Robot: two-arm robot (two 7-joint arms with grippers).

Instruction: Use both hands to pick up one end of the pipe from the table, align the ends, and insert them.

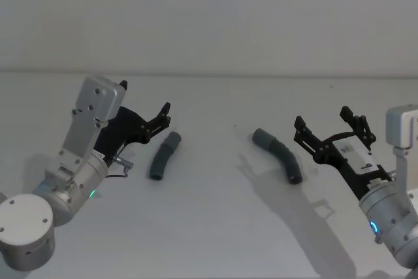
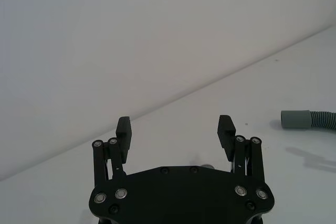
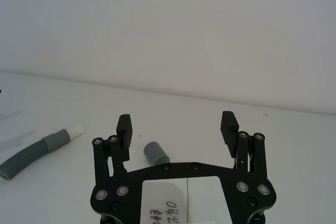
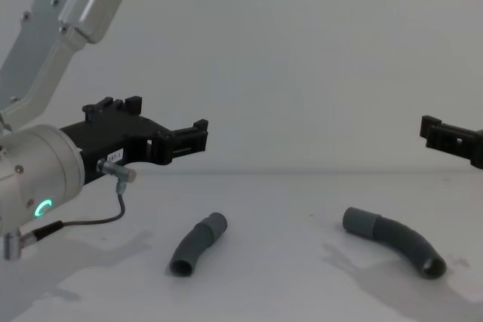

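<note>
Matte white flat table (image 1: 209, 240). Short dark grey ribbed curved hose piece (image 1: 164, 155) lies flat on it. Left black plastic gripper (image 2: 175, 129): spread wide, empty, raised just left of short hose. Longer dark grey ribbed hose piece (image 1: 279, 153): right of short hose, well apart. Right black plastic gripper (image 1: 323, 121): wide, empty, farther right.

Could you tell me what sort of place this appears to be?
Probably a robotics lab test bench: bare white table and wall, left gripper and right gripper, both open, two grey hose pieces laid out.
</note>
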